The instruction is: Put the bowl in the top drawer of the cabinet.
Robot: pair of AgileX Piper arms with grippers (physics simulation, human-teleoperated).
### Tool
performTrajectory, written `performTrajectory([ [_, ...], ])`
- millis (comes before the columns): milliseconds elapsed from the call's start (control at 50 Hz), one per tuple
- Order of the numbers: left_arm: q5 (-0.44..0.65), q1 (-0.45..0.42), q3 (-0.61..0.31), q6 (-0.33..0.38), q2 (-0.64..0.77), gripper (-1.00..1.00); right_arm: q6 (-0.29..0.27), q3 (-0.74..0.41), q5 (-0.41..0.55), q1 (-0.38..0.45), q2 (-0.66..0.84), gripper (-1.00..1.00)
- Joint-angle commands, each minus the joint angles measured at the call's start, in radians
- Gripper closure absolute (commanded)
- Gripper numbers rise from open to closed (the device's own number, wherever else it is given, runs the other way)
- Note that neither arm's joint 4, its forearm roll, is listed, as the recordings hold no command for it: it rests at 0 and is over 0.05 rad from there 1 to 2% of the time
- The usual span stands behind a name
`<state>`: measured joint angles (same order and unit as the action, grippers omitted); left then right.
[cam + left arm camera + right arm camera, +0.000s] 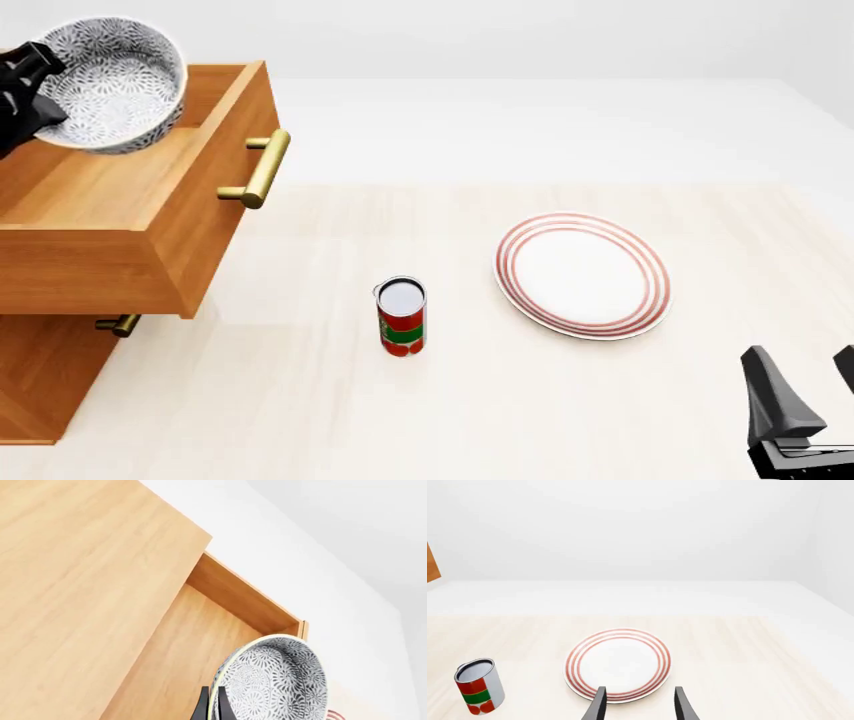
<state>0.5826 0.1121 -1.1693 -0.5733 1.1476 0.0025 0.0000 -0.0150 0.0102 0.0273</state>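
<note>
The blue-grey speckled bowl [118, 78] hangs tilted over the back part of the open top drawer [134, 195], clear of its floor. My left gripper [40, 92] is shut on the bowl's rim. In the left wrist view the bowl [280, 680] sits between my dark fingers [201, 707], above the drawer's bare wooden floor [193, 650]. The drawer is pulled out of the orange-brown cabinet [40, 380], its brass bar handle [260, 168] facing the table's middle. My right gripper [807, 385] stands open near the front right, holding nothing; its wrist view shows it [639, 707] just before the plate.
A white plate with red rings [583, 275] lies right of centre, also seen as the plate [618, 664]. A red and green can [400, 316] stands upright in the middle, the same can [479, 686]. The lower drawer's small handle [118, 323] shows under the open drawer.
</note>
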Motion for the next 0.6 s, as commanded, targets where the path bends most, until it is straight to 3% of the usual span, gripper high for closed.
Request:
performTrajectory([
  [20, -0.010, 0.039, 0.002, 0.028, 0.024, 1.00, 0.000, -0.001, 0.002, -0.002, -0.005, -1.00],
  [600, 0.004, 0.052, -0.027, 0.060, 0.080, 1.00, 0.000, -0.001, 0.002, -0.002, -0.005, -1.00],
])
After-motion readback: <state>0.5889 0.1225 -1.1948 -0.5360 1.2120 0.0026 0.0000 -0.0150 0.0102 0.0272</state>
